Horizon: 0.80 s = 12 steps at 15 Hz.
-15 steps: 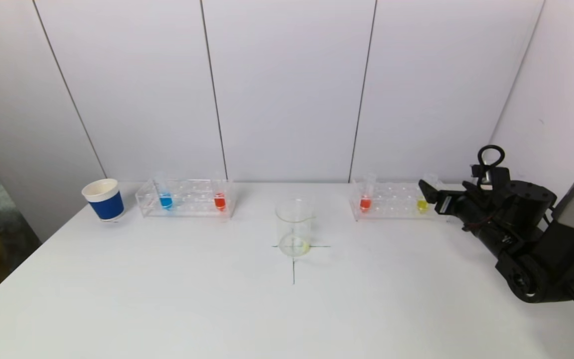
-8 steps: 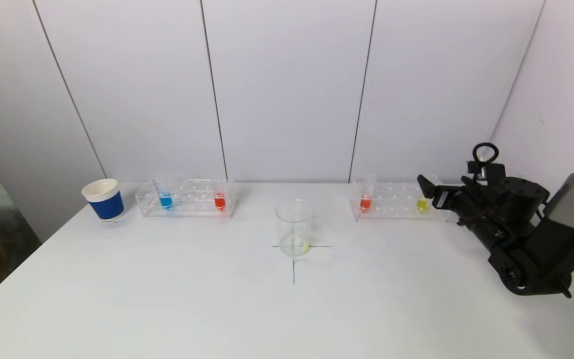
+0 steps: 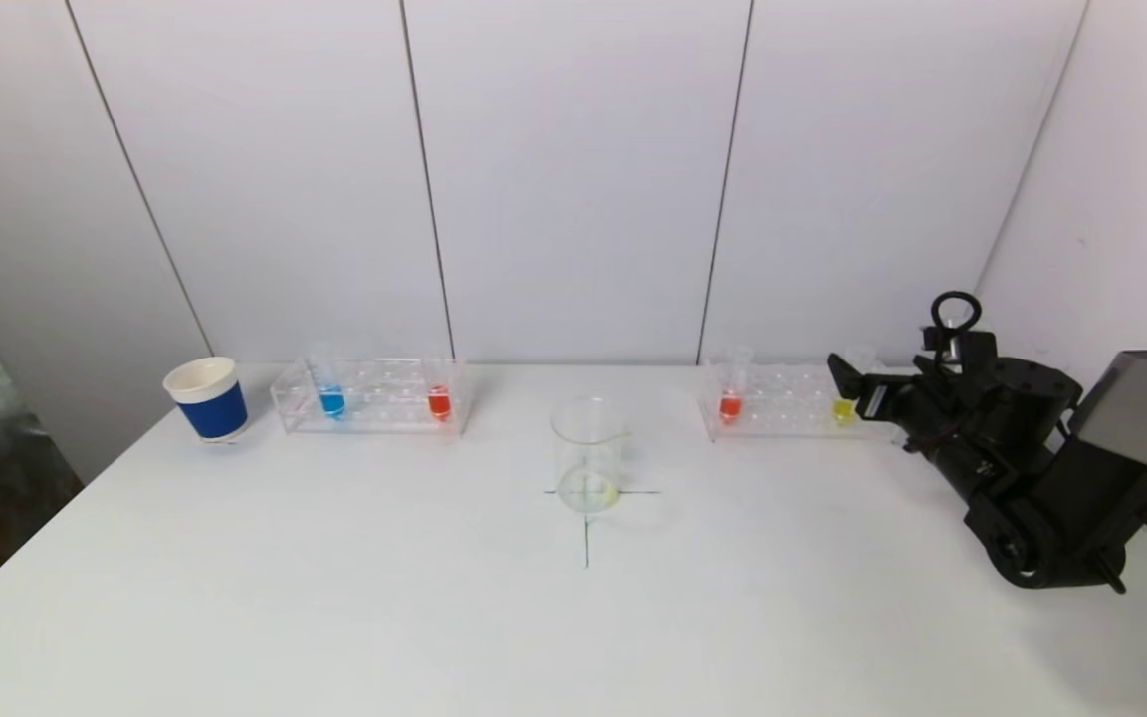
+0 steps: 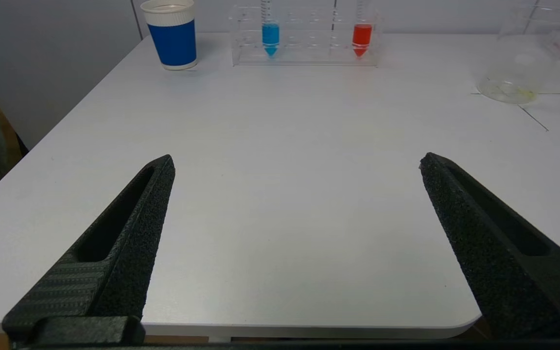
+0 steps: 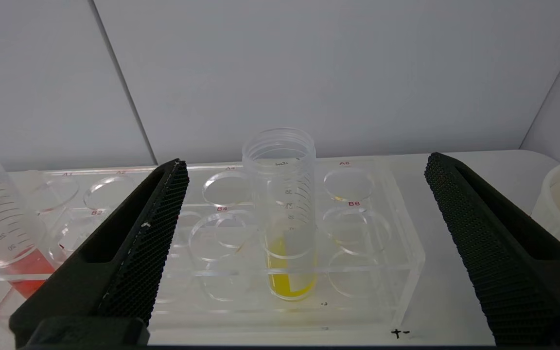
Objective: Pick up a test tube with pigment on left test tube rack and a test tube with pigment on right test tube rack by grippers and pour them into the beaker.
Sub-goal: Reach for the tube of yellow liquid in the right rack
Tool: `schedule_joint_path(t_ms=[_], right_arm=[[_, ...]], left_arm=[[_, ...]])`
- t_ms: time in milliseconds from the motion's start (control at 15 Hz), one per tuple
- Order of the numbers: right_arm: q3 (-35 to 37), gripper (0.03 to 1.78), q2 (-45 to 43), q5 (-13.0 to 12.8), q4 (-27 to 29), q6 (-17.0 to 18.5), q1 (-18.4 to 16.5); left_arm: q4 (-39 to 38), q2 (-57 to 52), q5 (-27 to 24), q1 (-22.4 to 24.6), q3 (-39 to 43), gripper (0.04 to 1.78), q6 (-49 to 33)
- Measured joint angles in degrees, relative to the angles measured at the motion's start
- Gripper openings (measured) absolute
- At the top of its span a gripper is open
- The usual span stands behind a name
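Yellow tube (image 5: 287, 218) stands between the right gripper's (image 5: 304, 170) wide-apart jaws; closing off-centre could jam it against the rack (image 5: 396, 243). Left gripper (image 4: 297, 163) gapes idle.

- The paper cup (image 3: 207, 397) near the desk's far left corner was blue with a white rim.
- The left test tube rack (image 3: 371, 396) was clear; its tubes held blue pigment (image 3: 332, 401) and red pigment (image 3: 439, 402).
- The right test tube rack (image 3: 791, 400) was clear, holding red pigment (image 3: 730, 405) and yellow pigment (image 5: 290, 281).
- The beaker (image 3: 588, 454) was clear with a yellowish trace at the bottom.
- The desk (image 3: 335, 597) was white, marked with a thin dark cross (image 3: 587, 543).
- The right gripper (image 5: 304, 167) and left gripper (image 4: 295, 163) were black, with textured pads.
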Motion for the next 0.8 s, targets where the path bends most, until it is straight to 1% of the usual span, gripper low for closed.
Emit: schedule_joint_path(t_ms=[400,800], right_arm=[[-0.3,1.77,0.4,0.0,0.0,-0.1,0.5],[-2.1,1.77,1.7,-0.2,0.0,-1.0,0.9]], left_arm=[[0.0,0.0,0.0,0.0,0.0,1.76,0.0],[0.0,0.0,0.0,0.0,0.0,1.76,0.0]])
